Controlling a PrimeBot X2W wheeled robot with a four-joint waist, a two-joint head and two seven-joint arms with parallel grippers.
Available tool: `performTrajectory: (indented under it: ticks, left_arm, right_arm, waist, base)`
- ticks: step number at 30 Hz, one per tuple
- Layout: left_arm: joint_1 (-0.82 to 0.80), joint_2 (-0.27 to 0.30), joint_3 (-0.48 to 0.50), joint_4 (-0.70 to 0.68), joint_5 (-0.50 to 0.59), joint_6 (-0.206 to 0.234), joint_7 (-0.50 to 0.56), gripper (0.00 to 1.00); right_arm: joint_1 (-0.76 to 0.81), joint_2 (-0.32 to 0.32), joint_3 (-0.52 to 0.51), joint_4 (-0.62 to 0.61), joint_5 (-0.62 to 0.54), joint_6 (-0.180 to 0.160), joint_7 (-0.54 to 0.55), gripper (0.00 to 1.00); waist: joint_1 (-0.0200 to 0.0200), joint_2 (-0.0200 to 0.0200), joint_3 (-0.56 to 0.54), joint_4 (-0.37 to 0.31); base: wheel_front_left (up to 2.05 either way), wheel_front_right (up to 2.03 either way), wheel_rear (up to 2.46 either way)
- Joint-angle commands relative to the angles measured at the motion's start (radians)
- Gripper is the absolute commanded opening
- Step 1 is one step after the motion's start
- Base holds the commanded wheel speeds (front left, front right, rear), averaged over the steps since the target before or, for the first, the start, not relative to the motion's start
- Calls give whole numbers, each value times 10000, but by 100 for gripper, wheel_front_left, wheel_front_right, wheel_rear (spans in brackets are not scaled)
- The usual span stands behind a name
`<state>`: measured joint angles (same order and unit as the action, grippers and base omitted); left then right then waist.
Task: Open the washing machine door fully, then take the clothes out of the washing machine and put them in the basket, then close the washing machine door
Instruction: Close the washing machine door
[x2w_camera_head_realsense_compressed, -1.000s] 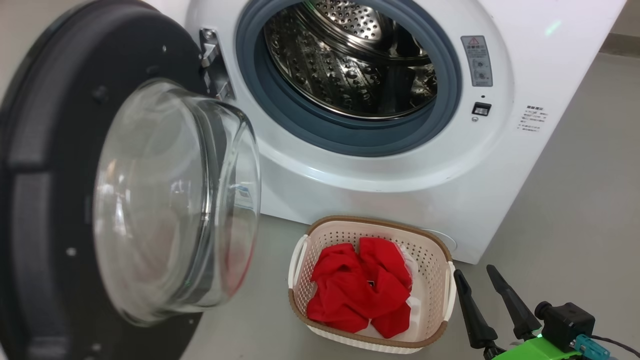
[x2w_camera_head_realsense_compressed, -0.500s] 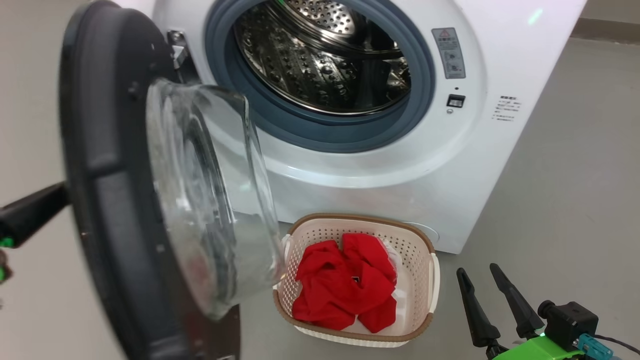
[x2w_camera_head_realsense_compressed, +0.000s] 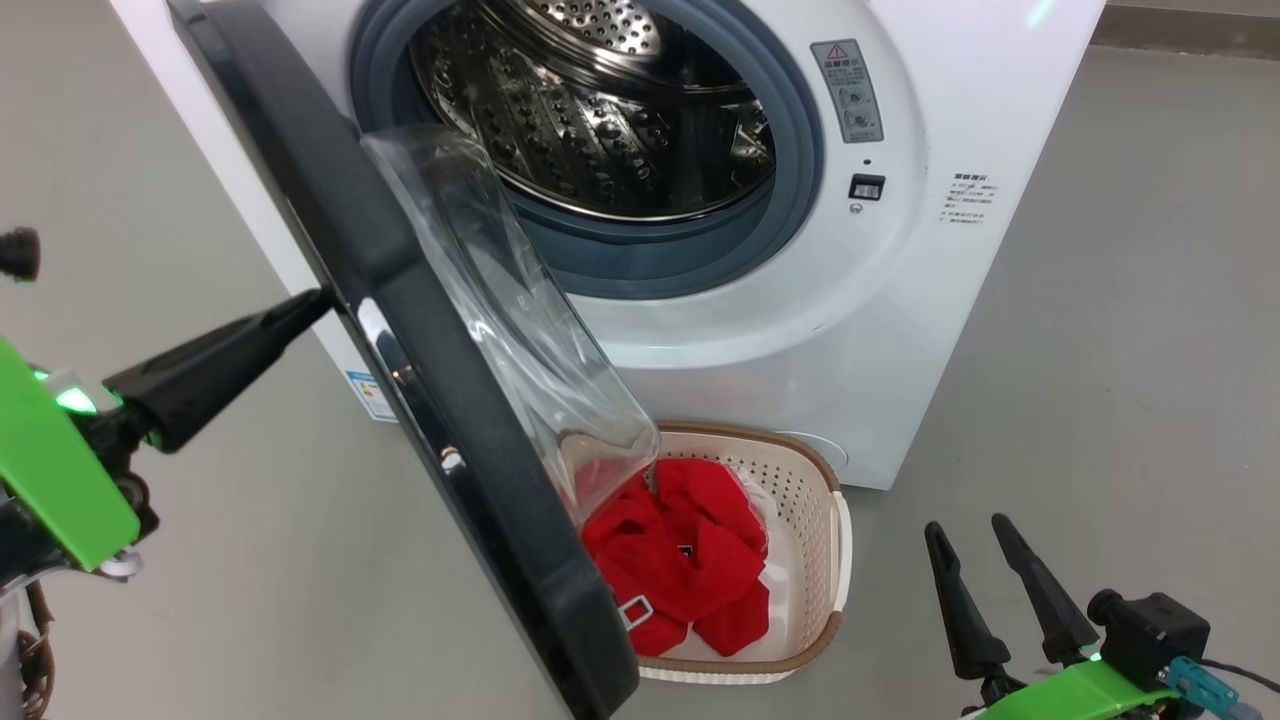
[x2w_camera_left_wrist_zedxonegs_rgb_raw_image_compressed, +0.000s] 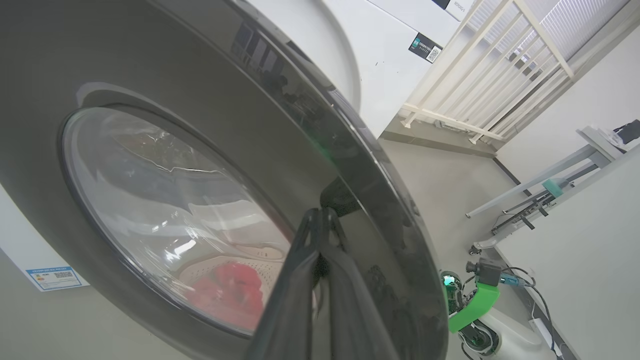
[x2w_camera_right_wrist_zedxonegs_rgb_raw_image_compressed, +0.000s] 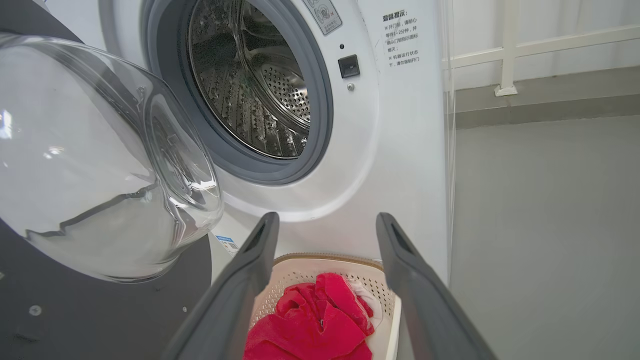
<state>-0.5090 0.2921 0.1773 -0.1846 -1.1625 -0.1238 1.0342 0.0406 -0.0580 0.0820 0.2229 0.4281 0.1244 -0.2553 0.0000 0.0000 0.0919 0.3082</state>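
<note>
The washing machine door (x2w_camera_head_realsense_compressed: 385, 290) was seen partly swung out from the left side of the washing machine (x2w_camera_head_realsense_compressed: 900, 300), its glass bowl turned toward the drum (x2w_camera_head_realsense_compressed: 600, 120). The left gripper (x2w_camera_head_realsense_compressed: 312, 300) was held fully shut with nothing between its fingers, and its tips were laid against the door's glossy outer rim, on the side facing away from the washing machine. The clothes (x2w_camera_head_realsense_compressed: 690, 570) were piled in the basket (x2w_camera_head_realsense_compressed: 805, 520), which was set on the floor just in front of the washing machine, partly hidden by the door's lower edge. The right gripper (x2w_camera_head_realsense_compressed: 966, 527) was held wide open and empty, in front of the washing machine and apart from the basket.
</note>
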Motion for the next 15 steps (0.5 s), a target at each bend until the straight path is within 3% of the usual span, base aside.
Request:
performTrajectory:
  ticks: [1, 14, 15]
  left_arm:
    - [-352, 387, 333, -215, 50, -61, -127, 0]
    - [1256, 309, 508, 329, 513, -67, -1471, 0]
    - [1486, 265, 520, 381, 561, -67, -1647, 13]
  right_arm:
    - [-398, -88, 237, -278, -100, 63, -65, 100]
    - [-232, -48, 349, -213, -98, 63, -65, 100]
    - [-213, -45, 365, -209, -94, 63, -65, 100]
  waist:
    - [0, 0, -7, -14]
    - [0, 0, -365, 78]
    - [0, 0, -415, 94]
  base:
    - [0, 0, 0]
    - [0, 0, 0]
    - [0, 0, 0]
